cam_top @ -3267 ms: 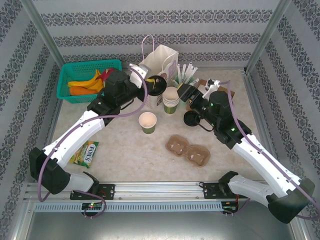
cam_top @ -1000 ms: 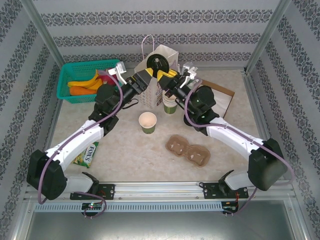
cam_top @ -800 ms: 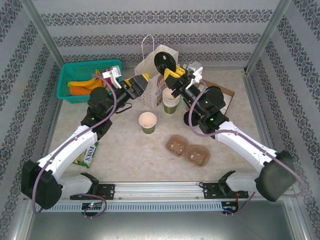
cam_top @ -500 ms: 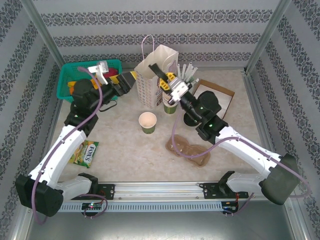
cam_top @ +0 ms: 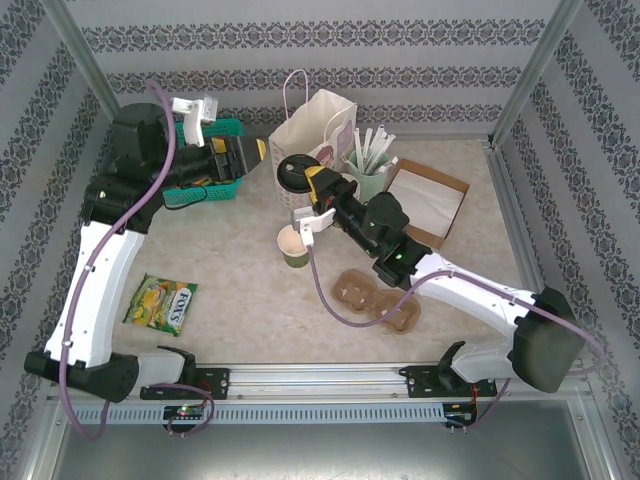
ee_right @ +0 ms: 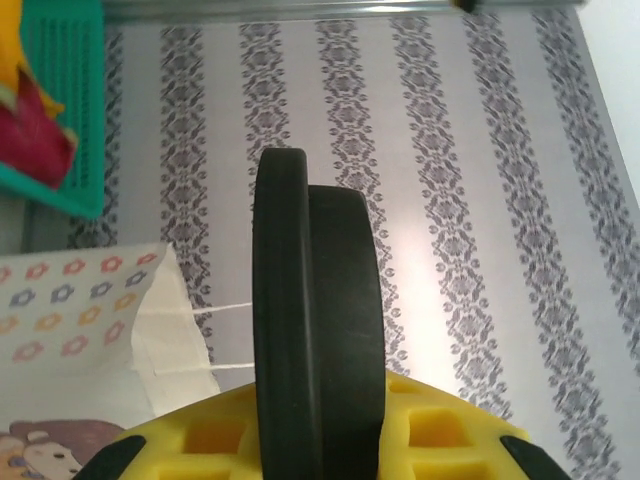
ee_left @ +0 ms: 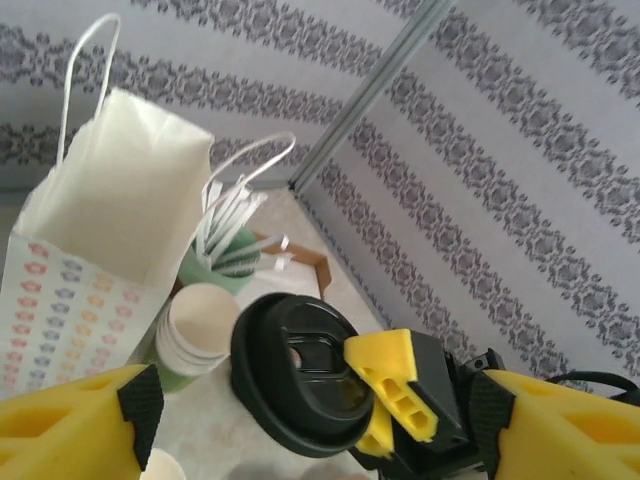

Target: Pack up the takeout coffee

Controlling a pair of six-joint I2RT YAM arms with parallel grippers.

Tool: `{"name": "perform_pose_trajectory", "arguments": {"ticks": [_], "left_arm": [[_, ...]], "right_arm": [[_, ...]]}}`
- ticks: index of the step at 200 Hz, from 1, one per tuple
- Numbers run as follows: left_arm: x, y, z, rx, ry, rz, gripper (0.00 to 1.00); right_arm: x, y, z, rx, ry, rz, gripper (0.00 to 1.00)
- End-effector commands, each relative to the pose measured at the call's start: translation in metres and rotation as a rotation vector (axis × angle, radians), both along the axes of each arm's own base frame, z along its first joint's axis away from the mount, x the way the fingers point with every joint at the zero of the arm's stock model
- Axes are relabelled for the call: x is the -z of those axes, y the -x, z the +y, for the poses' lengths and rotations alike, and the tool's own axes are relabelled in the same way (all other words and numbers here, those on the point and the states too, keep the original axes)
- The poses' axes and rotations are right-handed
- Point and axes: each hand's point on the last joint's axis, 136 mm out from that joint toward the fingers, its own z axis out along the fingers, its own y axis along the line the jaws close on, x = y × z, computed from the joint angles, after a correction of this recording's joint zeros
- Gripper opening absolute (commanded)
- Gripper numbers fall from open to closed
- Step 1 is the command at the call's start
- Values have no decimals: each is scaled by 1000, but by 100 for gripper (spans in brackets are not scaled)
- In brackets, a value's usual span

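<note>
**Right gripper** (cam_top: 308,180): closed on the rim of a black lid (cam_top: 294,171). It holds the lid in the air just in front of the paper bag (cam_top: 318,128), at the bag's front left corner. The left wrist view shows the lid's top face with its sip opening.

**Left gripper** (cam_top: 248,156): jaws wide with nothing between them. It hangs high to the left of the bag and points toward the lid.

**Paper cup** (cam_top: 293,246), cream above and dark green below: stands upright and open-topped on the tabletop (cam_top: 230,260) in front of the bag, below the held lid. In the top view the right wrist's camera housing overlaps its rim. What the cup contains cannot be told.

**Paper bag:** upright with its mouth open. The white inner walls are visible, but the bottom is hidden.

**Just right of the bag, in order:**
- a stack of lidless cups (ee_left: 198,330);
- a green cup (cam_top: 368,180) holding white stirrers;
- a shallow cardboard box (cam_top: 428,200) with a white sheet in it.

The right arm crosses in front of these.

**Left of the bag:** a teal basket (ee_right: 60,110) holding yellow and red items. In the top view it is partly covered by the left arm.

**Well in front of the bag:** a moulded cup carrier (cam_top: 378,300) with the right arm's cable lying across it.

**Far to the front left of the bag:** a snack packet (cam_top: 162,305), flat on the tabletop.
</note>
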Motion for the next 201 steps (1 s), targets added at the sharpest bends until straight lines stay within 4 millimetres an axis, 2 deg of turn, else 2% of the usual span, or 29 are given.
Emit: {"name": "perform_pose_trajectory", "arguments": {"ticks": [1, 73, 106, 138, 201], "left_arm": [[39, 15, 2, 59, -107, 163, 77], [80, 11, -8, 169, -221, 275, 63], [97, 4, -10, 179, -240, 336, 54], [96, 3, -20, 231, -220, 324, 48], [119, -1, -19, 255, -304, 355, 37]], "right_arm": [[9, -3, 5, 40, 187, -156, 0], [31, 6, 30, -49, 309, -223, 0], [29, 6, 35, -47, 329, -252, 0], [30, 13, 41, -77, 328, -248, 0], [22, 17, 46, -89, 301, -243, 0]]}}
